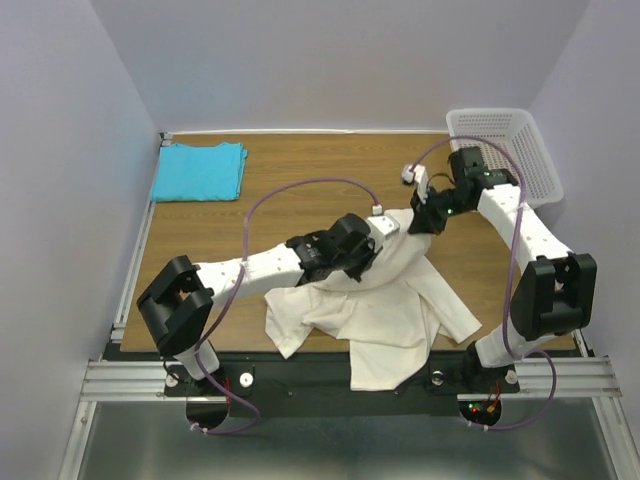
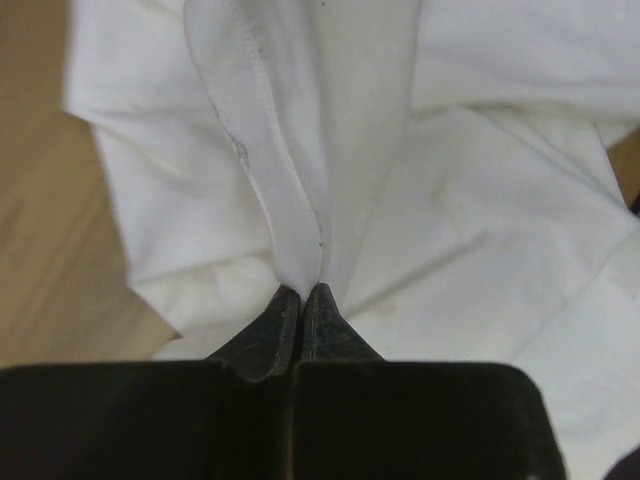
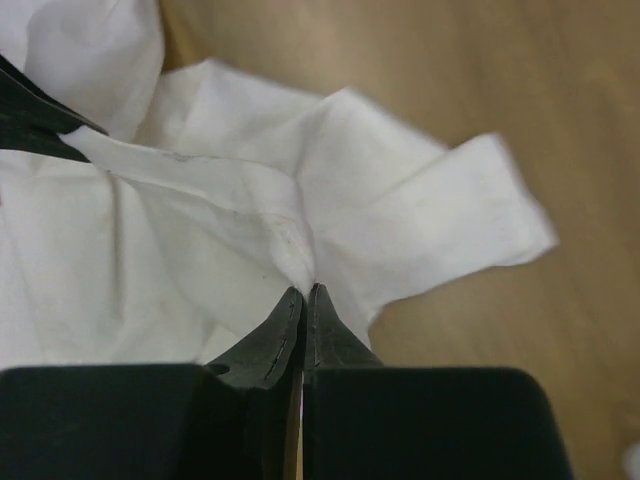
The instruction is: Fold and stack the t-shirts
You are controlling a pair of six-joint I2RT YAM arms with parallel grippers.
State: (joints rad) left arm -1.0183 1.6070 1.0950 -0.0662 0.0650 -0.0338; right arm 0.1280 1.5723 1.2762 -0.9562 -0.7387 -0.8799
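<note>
Cream shirt [image 1: 385, 315] crumpled at 6 o'clock of table [image 1: 310, 165], lower part draped over near edge, top hidden under left arm. Left gripper [image 2: 302, 300] pinched tight on raised fold; right gripper [image 3: 306, 298] pinched on seamed edge. Overhead, I cannot make out either set of fingertips. Turquoise shirt [image 1: 200, 172] folded at 10 o'clock, well apart.

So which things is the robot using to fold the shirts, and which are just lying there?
For the job: cream-white t-shirt, pinched by the left claw and right claw; turquoise t-shirt, folded at the far left.
Just lying about: white mesh basket, far right.
</note>
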